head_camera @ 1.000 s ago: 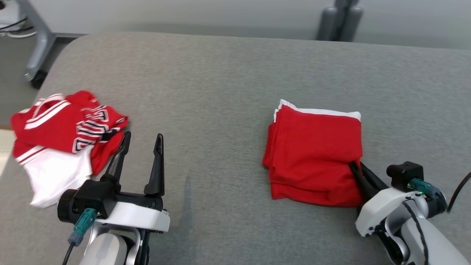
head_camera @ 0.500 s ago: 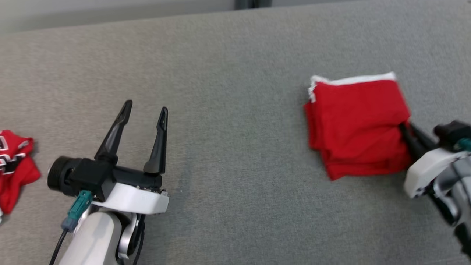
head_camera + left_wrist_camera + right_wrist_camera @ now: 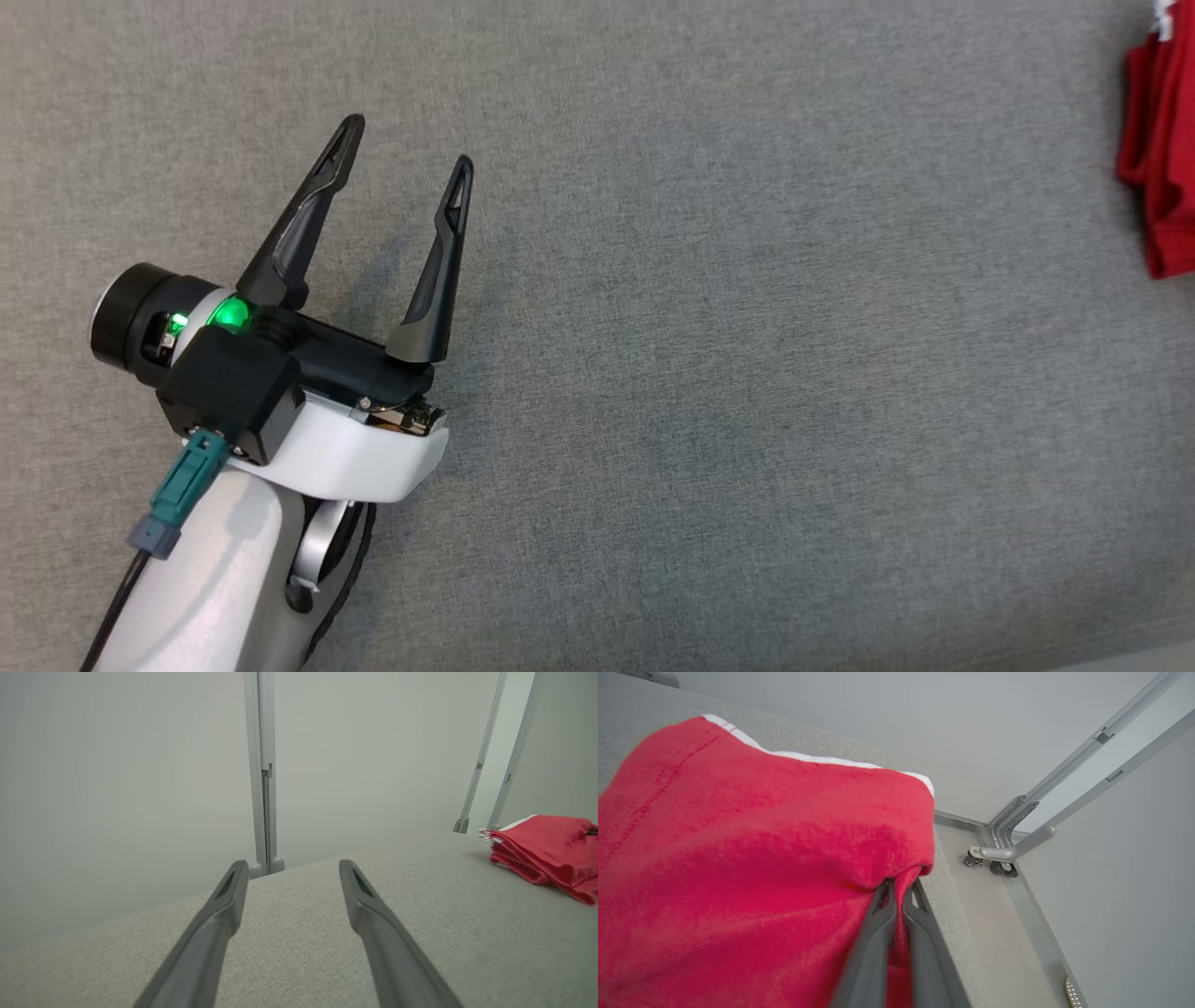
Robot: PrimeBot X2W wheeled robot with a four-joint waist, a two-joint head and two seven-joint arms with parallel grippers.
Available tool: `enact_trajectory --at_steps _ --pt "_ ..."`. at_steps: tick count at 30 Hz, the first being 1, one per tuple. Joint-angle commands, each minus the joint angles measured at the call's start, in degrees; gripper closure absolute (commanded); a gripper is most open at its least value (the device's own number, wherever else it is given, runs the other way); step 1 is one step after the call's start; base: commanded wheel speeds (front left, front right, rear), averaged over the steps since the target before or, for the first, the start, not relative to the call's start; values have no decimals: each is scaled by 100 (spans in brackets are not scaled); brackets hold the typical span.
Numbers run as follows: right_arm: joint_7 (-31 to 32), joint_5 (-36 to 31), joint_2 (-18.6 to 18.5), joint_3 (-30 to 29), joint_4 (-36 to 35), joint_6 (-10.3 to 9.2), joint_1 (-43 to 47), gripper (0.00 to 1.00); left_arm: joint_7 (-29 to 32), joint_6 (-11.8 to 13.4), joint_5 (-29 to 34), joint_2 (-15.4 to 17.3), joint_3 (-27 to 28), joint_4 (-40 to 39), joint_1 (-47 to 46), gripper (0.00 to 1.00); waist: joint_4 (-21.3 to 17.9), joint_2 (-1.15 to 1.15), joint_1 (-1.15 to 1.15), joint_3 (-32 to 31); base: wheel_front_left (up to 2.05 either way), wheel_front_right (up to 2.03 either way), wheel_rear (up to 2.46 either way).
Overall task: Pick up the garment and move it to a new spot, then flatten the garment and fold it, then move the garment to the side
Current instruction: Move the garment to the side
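Right hand (image 3: 902,887) clamps a corner of the folded red garment (image 3: 752,858), white-trimmed edge pointing away (long axis unclear); left hand (image 3: 406,142) spread wide, well apart from it.

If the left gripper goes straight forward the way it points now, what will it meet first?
Probably nothing nearby: the left gripper, open, points over bare grey surface. Past its far edge stands a grey post, though depth is unclear. The folded red garment lies off to the right.
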Motion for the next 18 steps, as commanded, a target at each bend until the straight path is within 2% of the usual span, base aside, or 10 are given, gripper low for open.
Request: enact_trajectory --at_steps 1,7,8,9,10,13,18 --pt "-54 -3 -19 -38 27 1 -89 100 3 -6 56 36 5 -42 -122 0 17 0 0 133 0 0 0" --pt "-119 -91 62 -372 462 1 -511 100 144 -36 119 137 -25 -256 -267 0 7 0 0 468 0 0 0" --pt "-125 -111 98 -440 508 1 -568 56 162 -40 131 142 -33 -267 -274 0 3 0 0 499 0 0 0" --pt "-129 -144 128 -515 555 0 -588 17 169 -39 137 154 -39 -270 -284 0 -5 0 0 513 0 0 0" --pt "-143 -153 169 -604 602 0 -606 0 175 -30 137 162 -43 -272 -294 0 -16 0 0 521 0 0 0" --pt "-169 -192 283 -904 545 1 -584 0 149 -20 111 169 -55 -221 -269 0 -66 0 0 473 0 0 0" --pt "-157 -315 646 -1495 93 1 -8 0 74 10 15 149 -67 -8 -59 0 -165 0 0 96 0 0 0"
